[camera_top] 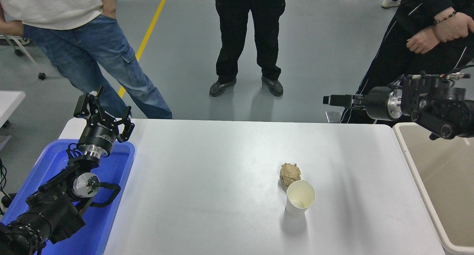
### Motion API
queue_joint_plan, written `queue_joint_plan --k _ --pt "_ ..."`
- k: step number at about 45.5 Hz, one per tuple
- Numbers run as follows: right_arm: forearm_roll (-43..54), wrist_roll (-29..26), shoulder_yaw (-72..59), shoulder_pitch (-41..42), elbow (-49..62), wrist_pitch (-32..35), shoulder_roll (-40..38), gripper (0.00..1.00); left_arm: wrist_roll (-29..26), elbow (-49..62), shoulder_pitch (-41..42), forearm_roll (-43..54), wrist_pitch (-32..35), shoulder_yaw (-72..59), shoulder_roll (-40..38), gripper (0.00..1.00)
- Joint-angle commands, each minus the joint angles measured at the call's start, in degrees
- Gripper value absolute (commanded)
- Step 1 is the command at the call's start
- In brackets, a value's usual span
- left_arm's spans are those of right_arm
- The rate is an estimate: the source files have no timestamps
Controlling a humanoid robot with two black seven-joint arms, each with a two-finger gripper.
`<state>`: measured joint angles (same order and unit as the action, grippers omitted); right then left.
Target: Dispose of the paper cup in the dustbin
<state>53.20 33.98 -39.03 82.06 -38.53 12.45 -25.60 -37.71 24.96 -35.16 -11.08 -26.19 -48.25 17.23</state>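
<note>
The white paper cup point(300, 198) stands upright on the white table point(207, 181), right of the middle, its open mouth toward me. The beige dustbin point(411, 166) sits off the table's right edge. My right gripper point(332, 99) is raised over the table's far right corner, turned side-on and pointing left, well away from the cup and holding nothing that I can see. My left gripper point(103, 112) is open and empty, parked at the left over the blue bin.
A crumpled tan paper ball point(289, 173) lies just behind the cup, nearly touching it. A blue plastic bin point(116, 166) sits at the table's left edge. Three people stand at the far side; one person's hands point(433, 34) are above my right arm.
</note>
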Motion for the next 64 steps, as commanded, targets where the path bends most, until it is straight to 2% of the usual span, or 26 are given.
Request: queue_joint_plan --k 1,11,24,38,52,64 --pt "8.93 0.03 -5.61 6.79 -10.5 6.26 0.37 1.0 0.01 0.0 0.0 0.0 0.0 0.0 0.0 1.0" --pt "10.34 0.03 -8.42 9.26 -15.78 10.57 4.32 1.0 0.01 0.0 0.0 0.0 0.0 0.0 0.0 1.0" --pt "10.17 -0.06 -12.38 5.39 -15.17 10.58 10.92 1.0 0.01 0.0 0.0 0.0 0.0 0.0 0.0 1.0" --pt "9.55 -0.32 -11.42 -0.85 -11.13 9.96 11.18 1.0 0.01 0.0 0.0 0.0 -0.09 0.0 0.0 1.0" --pt "9.2 -0.41 -10.8 -3.31 -9.55 7.68 11.18 1.0 0.01 0.0 0.0 0.0 -0.09 0.0 0.0 1.0" --pt "4.28 -0.58 -10.98 -5.24 -6.82 5.65 11.53 0.99 0.01 0.0 0.0 0.0 -0.09 0.0 0.0 1.0"
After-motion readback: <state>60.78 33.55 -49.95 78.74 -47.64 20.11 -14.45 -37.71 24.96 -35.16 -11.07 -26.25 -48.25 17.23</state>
